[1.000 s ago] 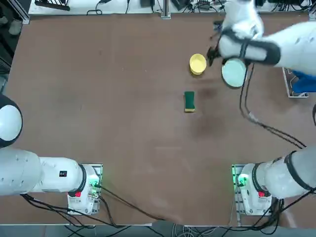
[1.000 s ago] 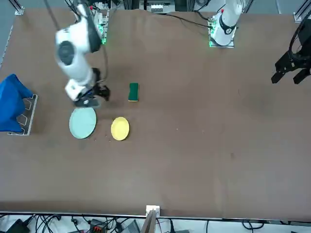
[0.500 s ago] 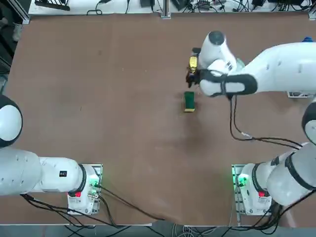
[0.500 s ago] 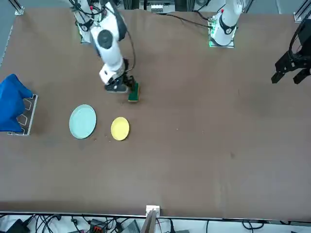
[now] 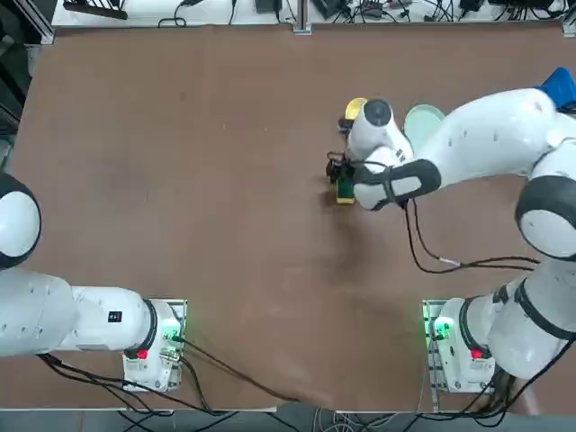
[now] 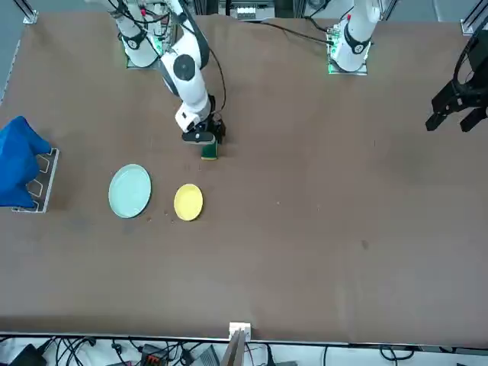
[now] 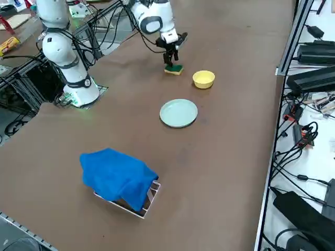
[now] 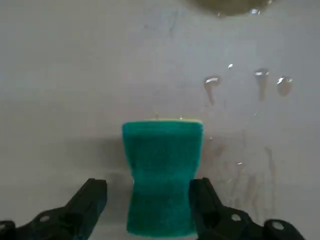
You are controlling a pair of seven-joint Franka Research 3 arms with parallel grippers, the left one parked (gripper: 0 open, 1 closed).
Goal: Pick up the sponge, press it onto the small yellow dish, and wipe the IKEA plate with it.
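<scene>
Three task items sit on one brown table (image 5: 180, 162), recorded with the working arm's tool.

Item 1, sponge (image 8: 161, 175): small rectangular block, green scouring face up, a thin yellow edge showing at its far end in the wrist view. It lies flat on the table surface. From overhead the sponge (image 5: 343, 190) is mostly covered by the arm's wrist, with only its green and yellow end showing.

Item 2, right gripper (image 8: 149, 200): poised directly above the sponge, fingers spread wide and empty. In the wrist view one dark fingertip (image 8: 92, 197) stands off one long side of the block and the other overlaps the opposite long side, so the sponge's near half lies between them. A slim gap shows on the left side only; contact cannot be confirmed. Seen from the front, the right gripper (image 6: 203, 139) hangs just over the sponge (image 6: 209, 151).

Item 3, small yellow dish (image 6: 188, 202): upright and apart from the sponge. Overhead, the small yellow dish (image 5: 355, 108) lies at about 12 o'clock from the sponge, partly hidden by the arm.

Item 4, IKEA plate (image 6: 130, 191): pale mint, flat on the table, just beside the yellow dish without touching it. Overhead it sits at about 3 o'clock from the dish.

Item 5, blue cloth (image 7: 116, 177): draped over a small stand, well apart from the dishes.
</scene>
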